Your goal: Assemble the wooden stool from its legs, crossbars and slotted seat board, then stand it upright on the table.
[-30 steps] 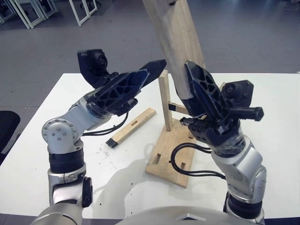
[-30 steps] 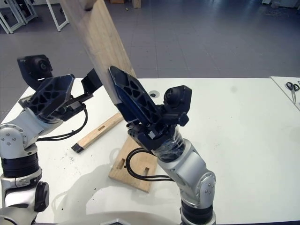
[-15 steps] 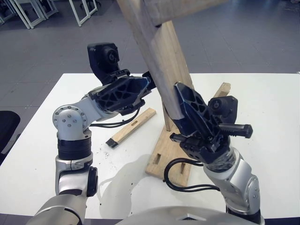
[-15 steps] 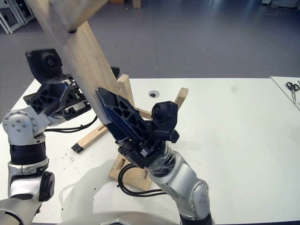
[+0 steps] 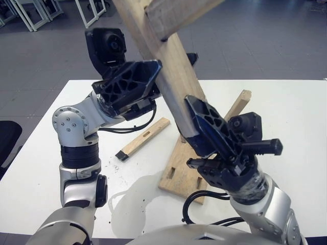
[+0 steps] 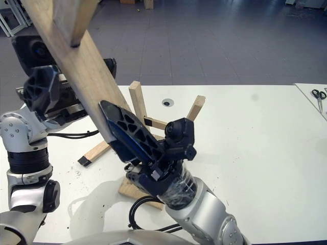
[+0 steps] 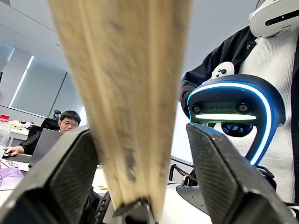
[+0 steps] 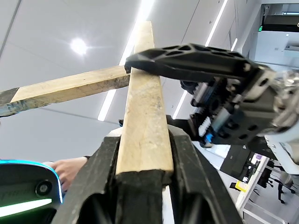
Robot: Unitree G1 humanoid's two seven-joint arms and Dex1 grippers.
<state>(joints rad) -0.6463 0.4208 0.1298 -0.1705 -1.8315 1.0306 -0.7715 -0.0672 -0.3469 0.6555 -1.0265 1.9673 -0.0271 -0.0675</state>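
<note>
In the head views, your right gripper [image 5: 184, 109] is clamped on the raised leg [image 5: 163, 61], which carries a crossbar [image 5: 179, 13] near its top, high above the tabletop [image 5: 286, 102]. The seat board [image 5: 176, 176] lies flat toward the near edge and holds an upright leg [image 6: 137, 102], a leaning leg [image 6: 196, 108] and a short crossbar [image 6: 155, 123]. A loose bar [image 5: 145, 137] lies toward the left edge.

In the left wrist view, your left gripper [image 7: 140, 135] straddles the raised leg with its jaws spread, not gripping.

In the right wrist view, both fingers [image 8: 100, 177] press the raised leg.

I'd judge you under halfway. The raised leg needs seating, the loose bar fitting, and the stool standing upright.
</note>
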